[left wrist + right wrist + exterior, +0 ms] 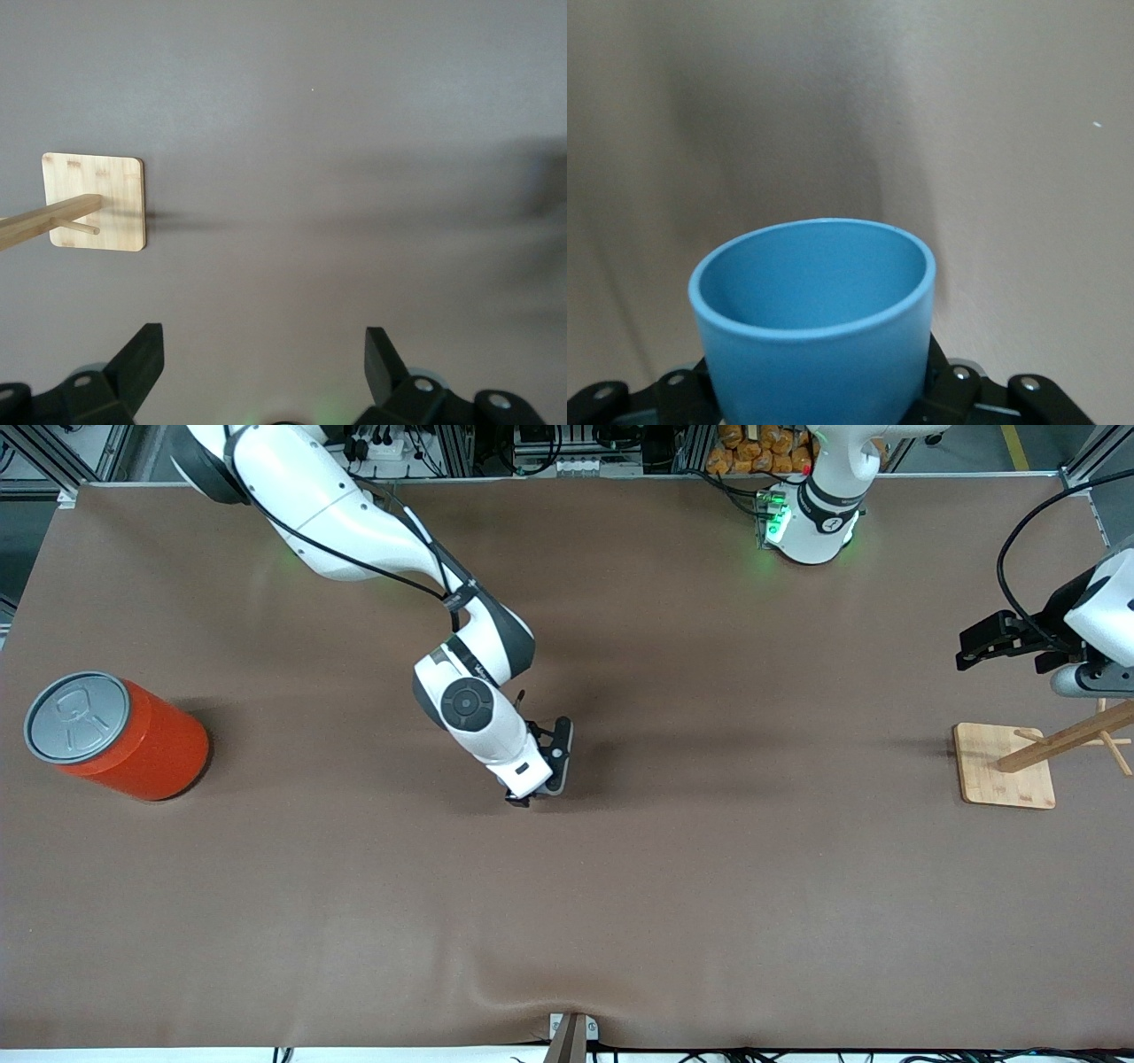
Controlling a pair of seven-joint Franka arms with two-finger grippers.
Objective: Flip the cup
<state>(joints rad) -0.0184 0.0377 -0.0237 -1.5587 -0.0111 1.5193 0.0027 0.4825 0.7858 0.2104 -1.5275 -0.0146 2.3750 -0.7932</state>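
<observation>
The light-blue cup (pixel 815 336) fills the lower part of the right wrist view. It sits between the jaws of my right gripper (pixel 542 778), which is shut on its wall. Its open mouth points toward the wrist, away from the brown table (pixel 1010 133). In the front view the right hand hides the cup; the hand is low over the middle of the table. My left gripper (pixel 973 648) is open and empty. It waits in the air at the left arm's end, over bare table beside the wooden stand, and also shows in the left wrist view (pixel 264 354).
A large orange can with a grey lid (pixel 124 737) stands at the right arm's end of the table. A wooden peg stand on a square base (pixel 1001 778) sits at the left arm's end and also shows in the left wrist view (pixel 111 190).
</observation>
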